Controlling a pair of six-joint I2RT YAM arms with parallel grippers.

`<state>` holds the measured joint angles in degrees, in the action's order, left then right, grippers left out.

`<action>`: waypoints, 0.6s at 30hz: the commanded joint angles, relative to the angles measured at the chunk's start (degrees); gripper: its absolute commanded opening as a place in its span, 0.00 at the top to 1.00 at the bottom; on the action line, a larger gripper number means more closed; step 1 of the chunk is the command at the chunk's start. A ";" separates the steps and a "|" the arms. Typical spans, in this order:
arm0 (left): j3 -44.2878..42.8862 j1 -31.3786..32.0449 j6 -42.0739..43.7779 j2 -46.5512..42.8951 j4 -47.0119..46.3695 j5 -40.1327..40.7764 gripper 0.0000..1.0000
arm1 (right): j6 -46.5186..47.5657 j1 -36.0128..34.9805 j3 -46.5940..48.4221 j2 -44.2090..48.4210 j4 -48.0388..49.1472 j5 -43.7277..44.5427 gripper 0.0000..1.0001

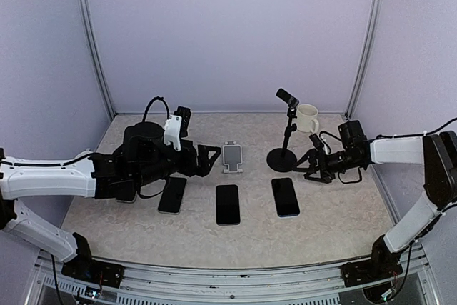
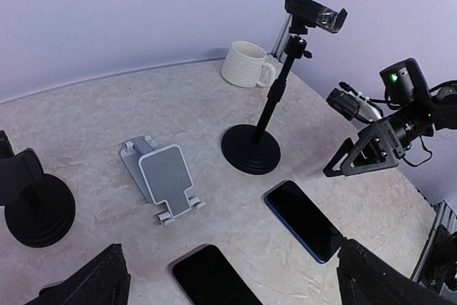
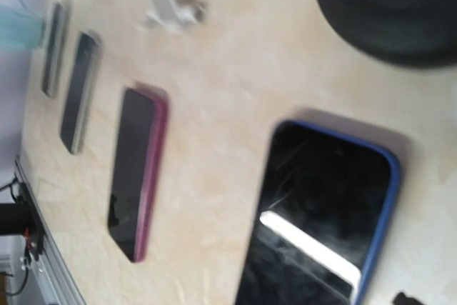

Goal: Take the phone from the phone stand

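The grey phone stand (image 1: 232, 156) stands empty at the table's middle; it also shows in the left wrist view (image 2: 163, 178). A tall black pole stand (image 1: 283, 155) with an empty clamp is to its right. Three phones lie flat in front: a left one (image 1: 172, 194), a red-edged middle one (image 1: 227, 204) and a blue-cased right one (image 1: 285, 196). My left gripper (image 1: 208, 159) is open and empty just left of the grey stand. My right gripper (image 1: 314, 161) looks open and empty, right of the pole stand and above the blue-cased phone (image 3: 321, 212).
A white mug (image 1: 308, 117) stands behind the pole stand. A second black round-based stand (image 2: 37, 208) is at the left near my left arm. Another dark phone (image 3: 52, 48) lies furthest left. Walls enclose the back and sides.
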<state>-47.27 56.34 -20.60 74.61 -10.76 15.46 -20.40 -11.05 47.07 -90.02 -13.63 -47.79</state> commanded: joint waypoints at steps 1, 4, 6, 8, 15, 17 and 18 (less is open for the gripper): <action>-3.80 -1.85 -0.23 -1.75 4.92 0.53 0.01 | -0.51 0.96 0.93 6.26 1.24 0.40 0.00; -5.80 -3.85 -0.23 -2.62 8.37 0.58 0.01 | 0.40 1.07 3.16 9.73 0.82 1.82 0.00; -6.76 -5.71 -0.22 -3.42 10.44 0.44 0.01 | 0.79 1.05 4.74 11.71 0.46 2.99 0.00; -7.24 -7.98 -0.23 -4.32 11.98 -0.62 0.01 | 0.79 1.03 6.17 13.37 0.43 4.76 0.00; -6.86 -19.06 -5.89 -7.21 17.96 -7.41 0.01 | 2.02 1.10 5.51 21.15 3.61 11.22 0.00; -5.37 -21.55 -7.22 -8.26 18.85 -7.65 0.01 | 2.35 1.17 3.55 23.77 5.15 13.07 0.00; -4.38 -22.26 -7.71 -9.19 19.06 -7.88 0.01 | 2.30 1.12 2.42 25.36 5.79 13.90 0.00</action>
<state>-53.60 37.21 -24.97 68.27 4.38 10.63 -19.31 -10.55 52.47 -69.54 -10.98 -38.92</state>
